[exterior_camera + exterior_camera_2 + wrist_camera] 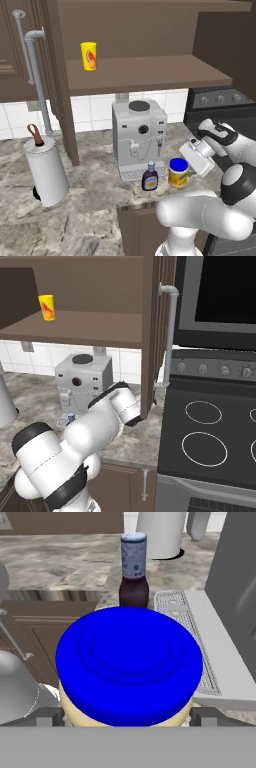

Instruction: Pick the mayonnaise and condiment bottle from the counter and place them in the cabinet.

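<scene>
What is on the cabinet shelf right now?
One yellow cup with a red-orange mark stands near the left end of the cabinet shelf. The mayonnaise and condiment bottle are on the counter. The shelf's back right corner is in shadow.

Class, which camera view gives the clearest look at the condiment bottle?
The left base view: the whole condiment bottle stands unobstructed on the counter beside the mayonnaise. The hand view shows its neck and cap behind the blue lid; the right base view shows just its cap behind the arm.
</scene>
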